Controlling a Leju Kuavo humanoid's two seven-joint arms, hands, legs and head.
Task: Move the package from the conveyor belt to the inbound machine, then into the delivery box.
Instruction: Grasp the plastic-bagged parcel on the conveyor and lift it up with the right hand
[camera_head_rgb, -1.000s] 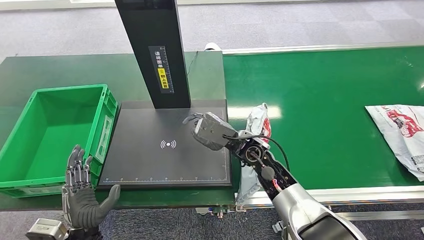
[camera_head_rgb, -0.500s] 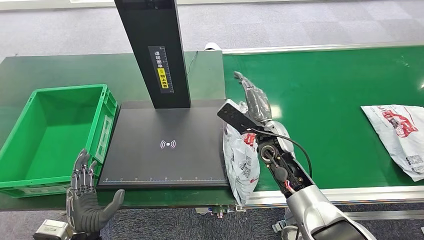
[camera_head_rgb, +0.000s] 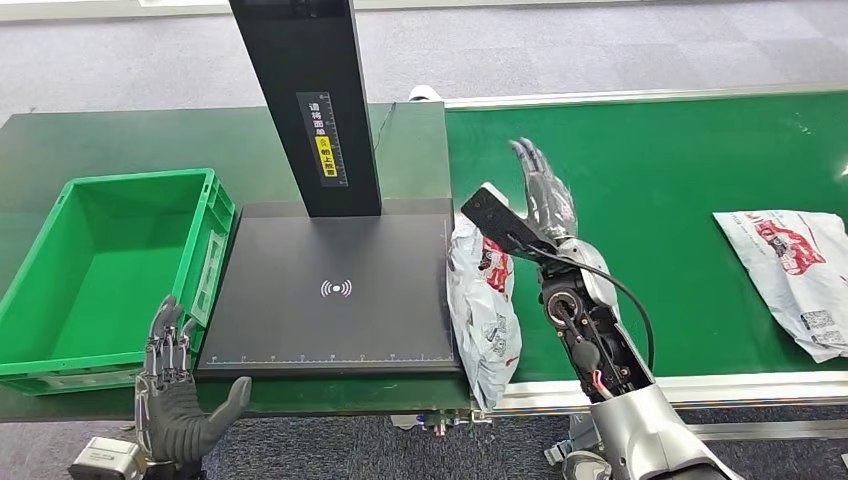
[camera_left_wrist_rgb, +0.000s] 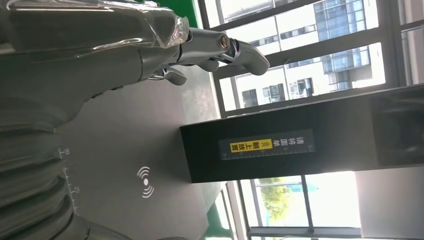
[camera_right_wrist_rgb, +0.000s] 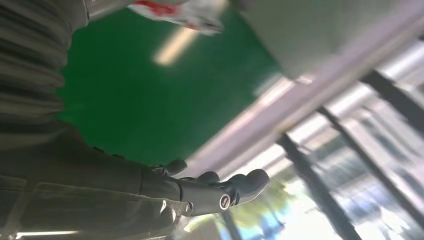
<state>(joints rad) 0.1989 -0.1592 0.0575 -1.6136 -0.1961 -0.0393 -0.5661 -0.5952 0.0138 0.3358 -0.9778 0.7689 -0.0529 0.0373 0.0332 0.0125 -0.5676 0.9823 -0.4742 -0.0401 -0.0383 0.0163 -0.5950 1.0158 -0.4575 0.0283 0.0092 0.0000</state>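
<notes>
The white plastic package with red print (camera_head_rgb: 484, 310) lies on the green conveyor belt (camera_head_rgb: 650, 170), against the black scanner plate's (camera_head_rgb: 330, 290) right edge. Right hand (camera_head_rgb: 530, 205) hovers beside it, fingers spread, empty; left hand (camera_head_rgb: 175, 395) is open too. Risk: a shallow grab lets the slack bag slip over the belt's near edge.

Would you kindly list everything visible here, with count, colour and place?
White plastic mail package with red print: one, at the belt's left edge, beside the black platform, not held.
Second white package: one, far right on the belt.
Green conveyor belt: one, right side.
Black inbound machine platform: one, centre, with a black column.
Green plastic delivery box: one, left, nothing in it.
Dark green table: one, under box and machine.
Right hand: fingers spread above the belt.
Left hand: open, near the box.
</notes>
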